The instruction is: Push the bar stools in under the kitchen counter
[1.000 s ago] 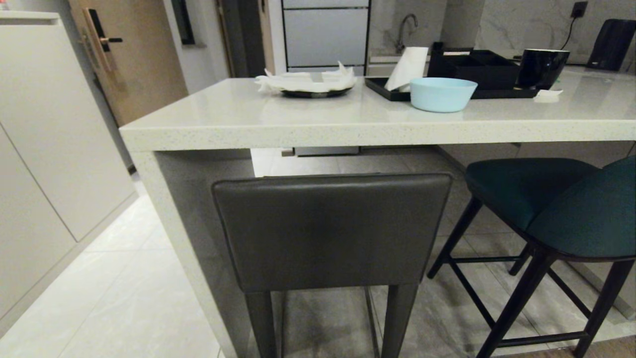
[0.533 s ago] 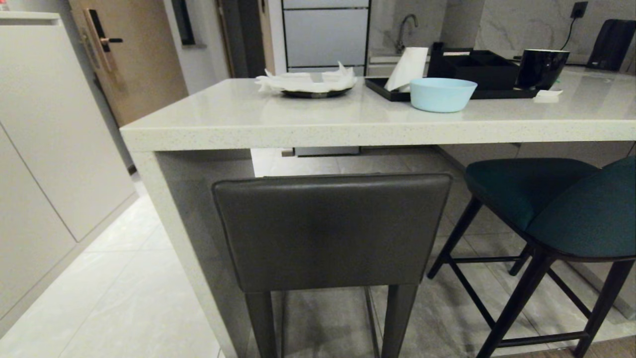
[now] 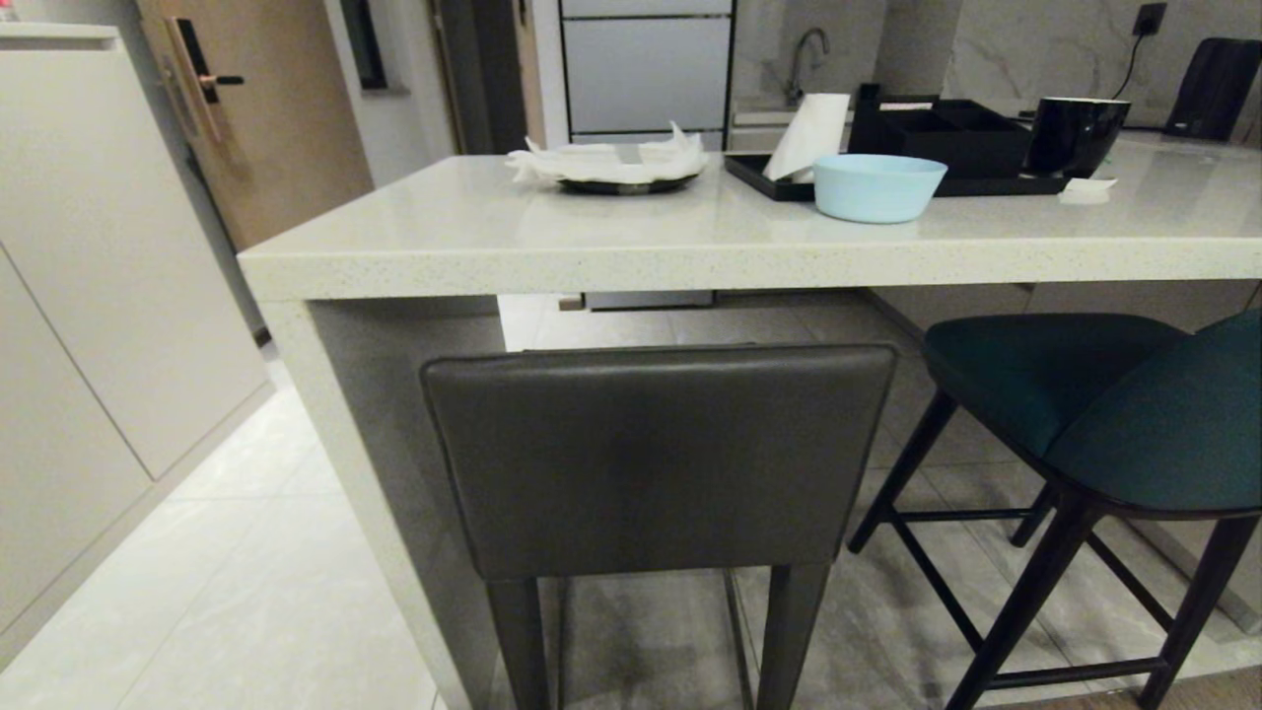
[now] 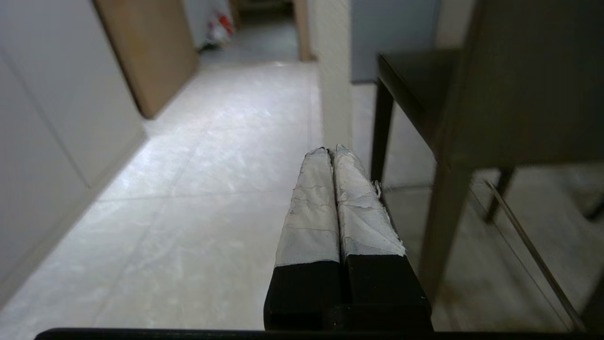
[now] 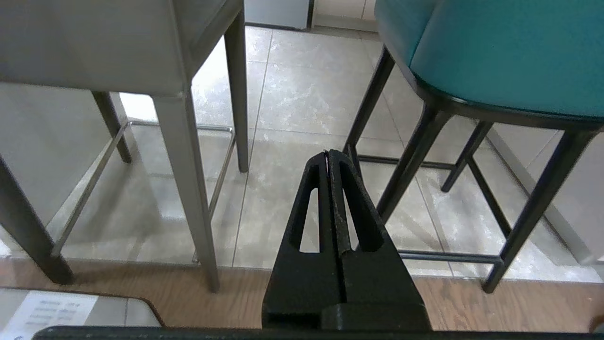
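The kitchen counter point(image 3: 690, 237) ran across the room, its stone top overhanging. The grey stool point(image 3: 659, 459) stood at the counter's left end, its flat back just outside the thick edge; the teal stool point(image 3: 1104, 414) stood further right, partly under. Both looked rigid and fairly heavy, likely to scrape on tile, so a push on the backrest's firm upper edge seemed best. The left gripper point(image 4: 329, 150) and right gripper point(image 5: 328, 153) hung low, jaws pressed together, holding nothing.
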Motion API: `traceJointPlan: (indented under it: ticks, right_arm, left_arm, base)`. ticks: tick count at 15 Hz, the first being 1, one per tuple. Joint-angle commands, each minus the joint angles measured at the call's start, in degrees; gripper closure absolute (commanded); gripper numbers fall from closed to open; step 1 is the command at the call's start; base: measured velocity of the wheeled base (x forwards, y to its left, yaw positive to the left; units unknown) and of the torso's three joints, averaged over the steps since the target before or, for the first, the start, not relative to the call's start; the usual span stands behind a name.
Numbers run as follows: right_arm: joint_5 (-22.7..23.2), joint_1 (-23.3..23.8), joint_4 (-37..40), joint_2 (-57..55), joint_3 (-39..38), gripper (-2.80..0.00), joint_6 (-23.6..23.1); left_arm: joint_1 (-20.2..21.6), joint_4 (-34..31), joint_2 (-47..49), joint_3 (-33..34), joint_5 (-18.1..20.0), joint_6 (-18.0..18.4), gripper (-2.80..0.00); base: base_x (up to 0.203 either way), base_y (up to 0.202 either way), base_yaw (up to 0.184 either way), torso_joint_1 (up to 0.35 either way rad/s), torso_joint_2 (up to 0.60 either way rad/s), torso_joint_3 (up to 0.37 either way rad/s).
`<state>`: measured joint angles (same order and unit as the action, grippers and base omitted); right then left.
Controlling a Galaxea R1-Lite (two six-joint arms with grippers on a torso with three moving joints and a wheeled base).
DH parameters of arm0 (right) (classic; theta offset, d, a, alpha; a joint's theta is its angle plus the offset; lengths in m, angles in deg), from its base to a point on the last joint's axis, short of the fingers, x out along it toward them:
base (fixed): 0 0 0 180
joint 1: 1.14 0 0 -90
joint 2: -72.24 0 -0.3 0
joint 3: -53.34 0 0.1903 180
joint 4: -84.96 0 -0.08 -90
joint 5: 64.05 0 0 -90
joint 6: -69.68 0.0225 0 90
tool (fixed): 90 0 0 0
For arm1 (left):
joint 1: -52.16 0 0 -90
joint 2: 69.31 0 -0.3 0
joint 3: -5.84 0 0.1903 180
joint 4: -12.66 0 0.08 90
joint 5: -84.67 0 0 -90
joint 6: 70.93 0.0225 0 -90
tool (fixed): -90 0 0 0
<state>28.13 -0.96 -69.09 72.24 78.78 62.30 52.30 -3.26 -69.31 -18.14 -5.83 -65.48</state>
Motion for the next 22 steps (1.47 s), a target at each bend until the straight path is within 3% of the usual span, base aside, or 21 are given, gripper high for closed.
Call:
traceJointPlan:
  ticks: [1,6,14,22]
  right_arm:
    - [0.02,-0.01,-2.06,0.00,-2.08,0.00,-0.10]
    - [0.02,-0.01,-2.15,0.00,-2.08,0.00,0.08]
    - [-0.01,-0.01,-2.15,0.00,-2.08,0.00,0.08]
    - [-0.23,-0.07,-2.06,0.00,-2.08,0.00,0.85]
  left_arm:
    - [-0.03,-7.31,-0.09,1.09,1.68,-0.03,0.00]
    - [-0.05,-4.73,-0.09,1.67,1.38,-2.11,0.00]
    - [-0.13,-4.63,-0.09,1.67,1.55,-2.91,0.00]
    - [-0.15,-4.38,-0.09,1.67,0.67,-5.19,0.00]
  base:
    - [0.000,0.000,0.000,0.000,0.00,0.000]
    - [0.000,0.000,0.000,0.000,0.00,0.000]
    - [-0.180,0.000,-0.002,0.002,0.00,0.001]
    - [0.000,0.000,0.000,0.000,0.00,0.000]
